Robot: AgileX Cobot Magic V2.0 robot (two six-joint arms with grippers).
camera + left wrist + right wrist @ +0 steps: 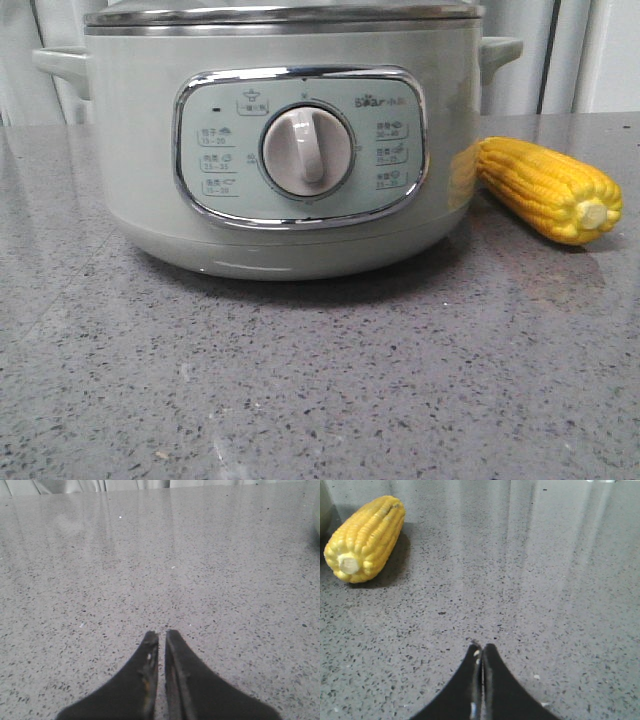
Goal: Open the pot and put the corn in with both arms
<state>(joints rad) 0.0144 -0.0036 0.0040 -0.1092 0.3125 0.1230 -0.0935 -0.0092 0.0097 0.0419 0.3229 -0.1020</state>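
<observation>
The pot (285, 150) stood shut, nothing of the task yet done.

In the front view the pot sat on the grey speckled desk (300, 380), well back from the near edge, with a metal-rimmed lid (285, 14) still on its rim; the corn (550, 190) lay on the desk just beside it toward the right edge, stalk end forward. In the left wrist view the left gripper (161, 636) hung over bare desk, its fingers (145, 670) nearly together with only a slit between, holding nothing. In the right wrist view the right gripper (481, 648) had its fingers (497, 680) pressed together and empty, the corn (365, 537) well apart from them. Lifting the lid and loading the corn both seemed left to do.
</observation>
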